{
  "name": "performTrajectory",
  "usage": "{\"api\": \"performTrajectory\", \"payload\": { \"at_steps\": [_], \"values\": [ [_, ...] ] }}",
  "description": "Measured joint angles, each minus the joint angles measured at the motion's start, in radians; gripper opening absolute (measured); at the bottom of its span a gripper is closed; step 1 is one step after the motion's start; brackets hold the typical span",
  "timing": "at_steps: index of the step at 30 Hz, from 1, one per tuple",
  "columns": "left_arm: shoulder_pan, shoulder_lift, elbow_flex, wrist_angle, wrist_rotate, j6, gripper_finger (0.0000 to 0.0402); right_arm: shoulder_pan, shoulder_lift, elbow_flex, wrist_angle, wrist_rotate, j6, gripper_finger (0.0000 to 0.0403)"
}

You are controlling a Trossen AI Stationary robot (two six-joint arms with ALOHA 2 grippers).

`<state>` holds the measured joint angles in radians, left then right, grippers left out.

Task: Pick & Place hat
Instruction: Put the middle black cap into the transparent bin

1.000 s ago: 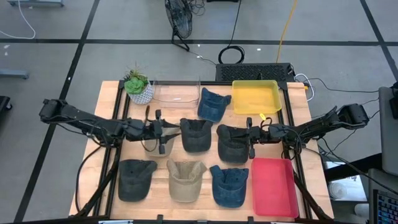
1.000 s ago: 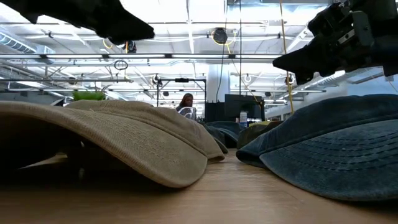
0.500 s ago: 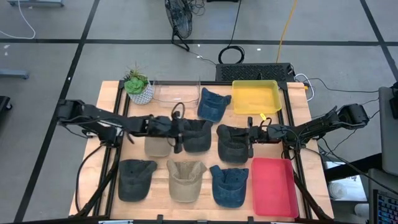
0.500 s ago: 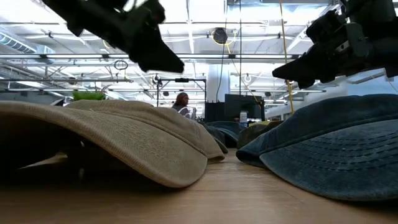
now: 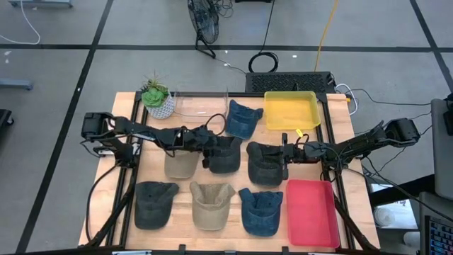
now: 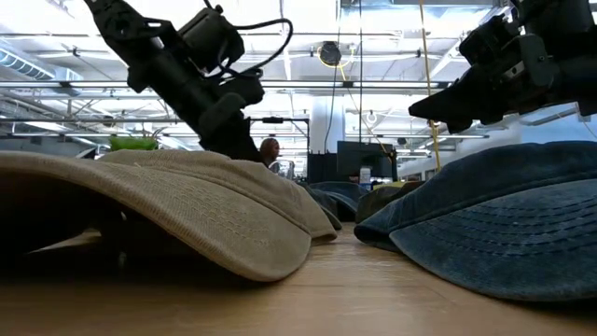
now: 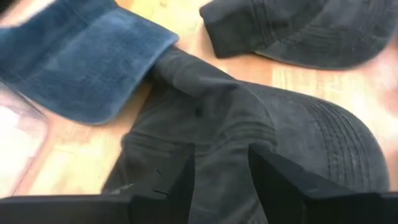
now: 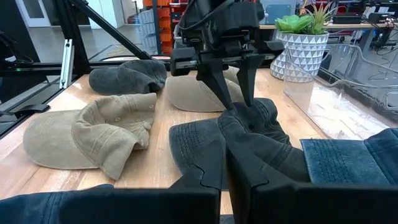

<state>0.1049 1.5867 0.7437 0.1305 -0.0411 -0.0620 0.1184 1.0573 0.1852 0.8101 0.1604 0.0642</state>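
Several caps lie on the wooden table. My left gripper (image 5: 207, 154) is open and low over the dark grey cap (image 5: 225, 154) in the middle row; it also shows in the right wrist view (image 8: 238, 104). My right gripper (image 5: 284, 157) is shut and empty, held above the right edge of a second dark cap (image 5: 263, 164). In the low view it hangs well above the table (image 6: 448, 103). A tan cap (image 5: 180, 165) lies under my left arm. My left gripper comes at the dark grey cap from above, fingers pointing down, its fingertips (image 8: 229, 102) at the cloth on the left part of the crown (image 7: 217, 124). A ridge of the crown lies between the open fingers. The cap lies flat on the table.
The near row holds a dark cap (image 5: 154, 204), a tan cap (image 5: 211, 205) and a blue cap (image 5: 260, 211). A blue cap (image 5: 242, 119), a clear box (image 5: 200, 106), a potted plant (image 5: 157, 99) and a yellow tray (image 5: 290, 110) stand at the back. A red tray (image 5: 311, 212) is near right.
My left gripper has gone toward the table's right edge, from above the tan cap to the dark grey cap in the middle, and has come down onto its crown. The caps have stayed where they were.
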Motion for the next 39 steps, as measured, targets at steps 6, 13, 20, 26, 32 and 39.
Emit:
{"api": "performTrajectory", "payload": {
  "at_steps": [6, 13, 20, 26, 32, 39],
  "values": [
    [-0.007, 0.0, 0.0, -0.015, 0.065, 0.008, 0.0163, 0.0, 0.0, 0.0, 0.0, 0.0, -0.001, 0.0],
    [-0.005, 0.043, 0.0, 0.003, 0.018, 0.014, 0.0163, 0.0, 0.0, 0.0, 0.0, 0.0, 0.002, 0.0],
    [0.03, 0.068, 0.001, 0.01, 0.043, 0.013, 0.0143, 0.0, 0.0, 0.0, 0.0, 0.003, 0.002, 0.0],
    [0.032, 0.068, 0.0, 0.029, 0.077, 0.046, 0.006, 0.0, 0.0, 0.0, 0.0, 0.003, 0.002, 0.0],
    [0.031, 0.065, 0.0, 0.03, 0.135, 0.07, 0.0013, 0.0, 0.0, 0.0, 0.0, 0.003, 0.002, 0.0],
    [-0.012, -0.014, -0.003, 0.044, 0.176, 0.135, 0.0006, 0.0, 0.0, 0.0, 0.0, 0.003, 0.002, 0.0]
  ]
}}
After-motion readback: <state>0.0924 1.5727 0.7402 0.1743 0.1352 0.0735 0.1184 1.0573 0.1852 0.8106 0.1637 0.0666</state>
